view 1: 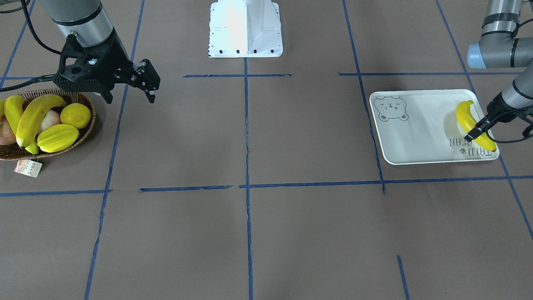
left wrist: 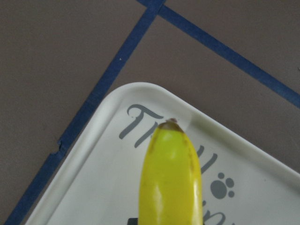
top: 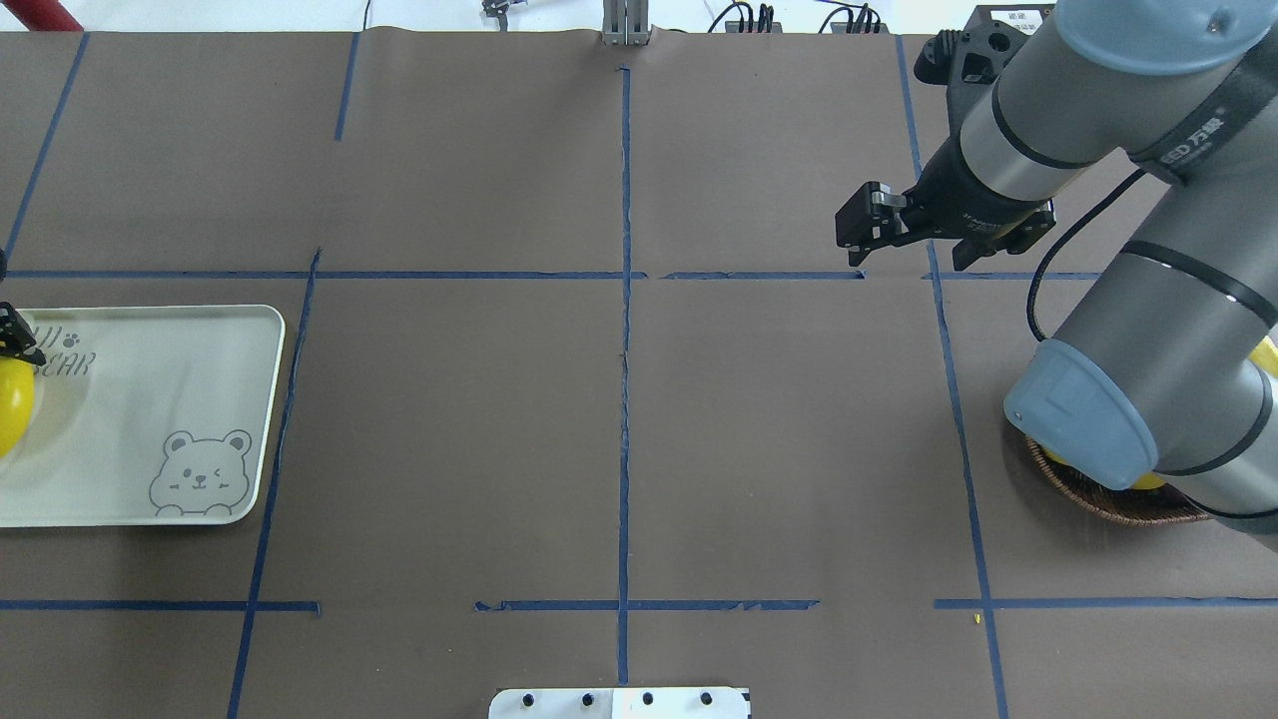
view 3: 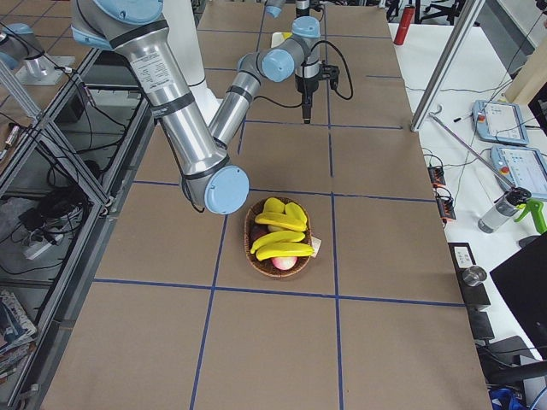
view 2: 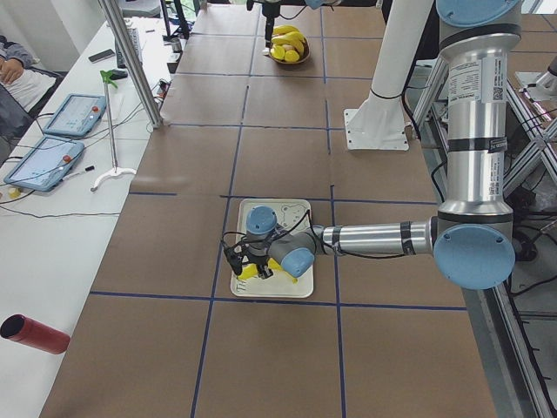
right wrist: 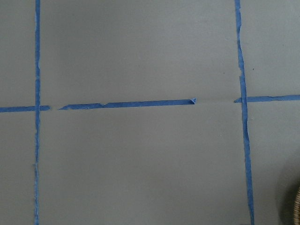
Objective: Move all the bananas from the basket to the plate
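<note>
The left arm reaches low over the plate. The left jaws are clamped across the middle of one banana, which lies along the plate's side nearest that arm, its tip over the grey lettering. We judge this to be the placing step: the fruit is brought inside the rim so that it will not roll onto the counter on release. We cannot tell whether it already rests on the plate or hangs just above it.

The right jaws stand wide and empty, just beside the basket on its inner side. They are likely parked clear of the fruit, ready for a next pick. The other bananas lie on top of the pile in the basket, beside a lemon and a starfruit. The front view cuts the basket off at its edge. The overhead view hides most of it under the right arm, so we cannot count those bananas surely.
</note>
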